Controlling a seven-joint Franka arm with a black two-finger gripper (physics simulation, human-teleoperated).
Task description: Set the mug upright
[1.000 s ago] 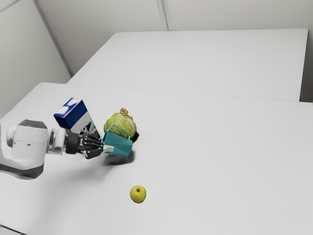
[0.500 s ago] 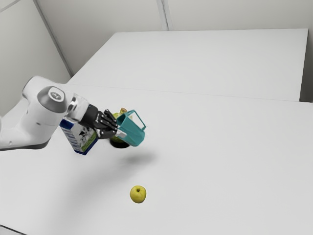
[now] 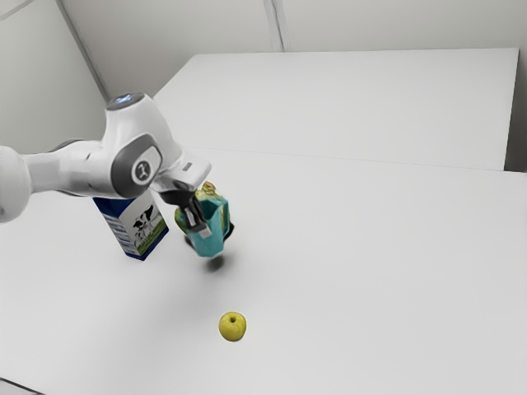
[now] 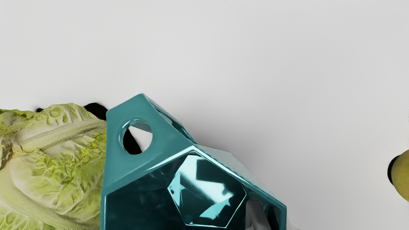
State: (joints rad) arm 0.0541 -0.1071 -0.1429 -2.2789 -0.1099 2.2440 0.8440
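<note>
Mug: in the gripper, held above the table; its shadow lies on the tabletop just apart from the base. Mouth up, base down, close to upright; exact lean hard to judge. Teal, faceted.

Jaws: clenched on the mug's wall. Wrist view has one grey finger inside the mouth, near the rim; the other side of the grip is mostly hidden by the wall. Handle, with its round hole, sits at the side next to the cabbage, as the wrist view has it. Shiny interior open to the camera, angular floor visible.

Bearings below: clock laid flat on the exterior view, mug at the centre, 12 toward the view's far end.

Arm: white, enters from the exterior view's left, wrist bent over, hand coming down to the mug from about 11 o'clock.

Cabbage: at 12, just behind the mug and partly covered by it. Green, ribbed leaves. Whether the two touch, cannot tell. Dark patch beside it.

Milk carton: at 9, near. Blue and white, cow on its face, upper part behind the arm.

Apple: yellow-green, between 5 and 6, well apart from the mug, on the table.

Farthest out, toward 1: a second pale surface, past the table's far edge.
</note>
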